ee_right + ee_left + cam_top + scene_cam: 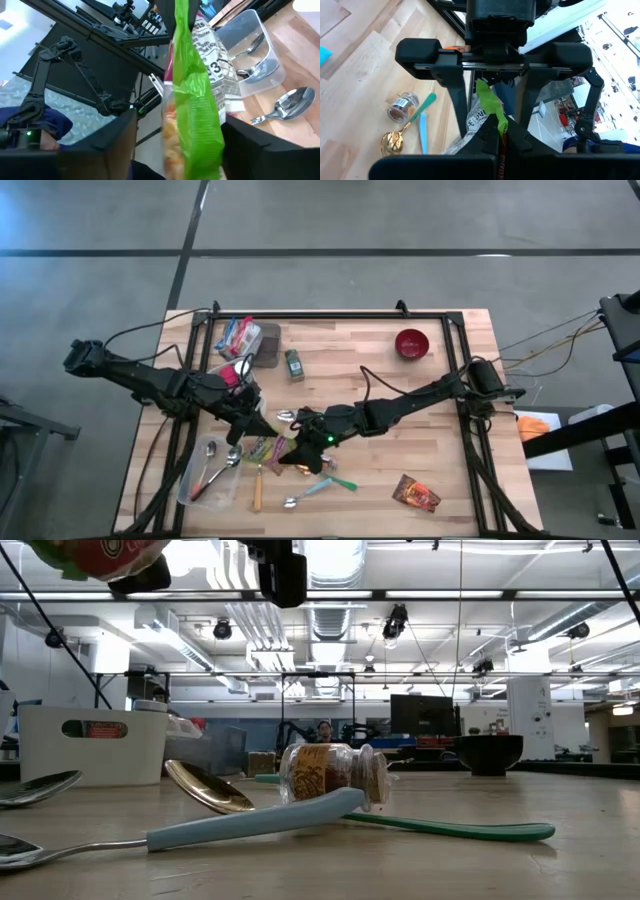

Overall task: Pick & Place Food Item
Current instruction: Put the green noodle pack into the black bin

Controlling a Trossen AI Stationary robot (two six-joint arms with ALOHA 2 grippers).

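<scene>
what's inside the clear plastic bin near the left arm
The clear bin holds at least two metal spoons, one red-handled. Its far corner sits under the left gripper, so anything there is hidden.

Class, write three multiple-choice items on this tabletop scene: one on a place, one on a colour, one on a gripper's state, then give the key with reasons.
1. Where is the red bowl? A. far right part of the table B. inside the clear bin C. between the arms
2. What colour is the strip on the snack bag? A. blue B. green C. black
3. How is the left gripper? A. wide open B. out of view C. shut on the snack bag

Key: 1 A, high view shows it there. 2 B, wrist views show green. 3 C, its fingers pinch the bag.
</scene>
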